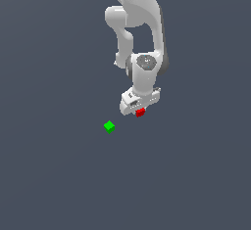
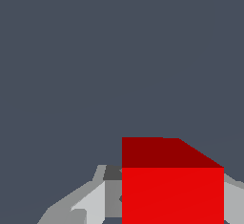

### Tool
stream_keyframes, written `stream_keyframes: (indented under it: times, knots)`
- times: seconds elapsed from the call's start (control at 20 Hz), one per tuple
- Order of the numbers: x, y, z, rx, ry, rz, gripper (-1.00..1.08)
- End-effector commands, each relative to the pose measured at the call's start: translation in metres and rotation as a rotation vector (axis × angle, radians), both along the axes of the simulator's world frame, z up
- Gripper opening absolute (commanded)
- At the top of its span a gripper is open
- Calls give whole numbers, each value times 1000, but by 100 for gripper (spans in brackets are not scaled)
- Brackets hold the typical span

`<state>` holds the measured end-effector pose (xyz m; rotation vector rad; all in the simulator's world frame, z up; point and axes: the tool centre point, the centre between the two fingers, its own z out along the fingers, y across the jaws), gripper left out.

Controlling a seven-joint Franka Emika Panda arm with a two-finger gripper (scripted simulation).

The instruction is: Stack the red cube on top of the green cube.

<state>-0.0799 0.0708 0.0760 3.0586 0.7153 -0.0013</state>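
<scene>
In the wrist view the red cube (image 2: 172,189) fills the nearest part, sitting between the gripper (image 2: 162,204) fingers, a pale finger (image 2: 90,201) showing on each side of it; the gripper appears clenched on it. In the exterior view the red cube (image 1: 140,112) sits just under the gripper (image 1: 139,107), and the green cube (image 1: 109,126) lies on the floor nearby at about eight o'clock, apart from it. The grip looks off-centre, so the cube could slip or land skewed.
</scene>
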Motion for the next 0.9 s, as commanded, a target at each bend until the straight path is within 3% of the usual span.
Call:
stream_keyframes:
  times: [0.0, 0.35, 0.85]
  knots:
    - [0, 0, 17, 0, -1, 0, -100]
    - [1, 1, 43, 0, -1, 0, -100]
    - [2, -1, 44, 1, -1, 0, -100]
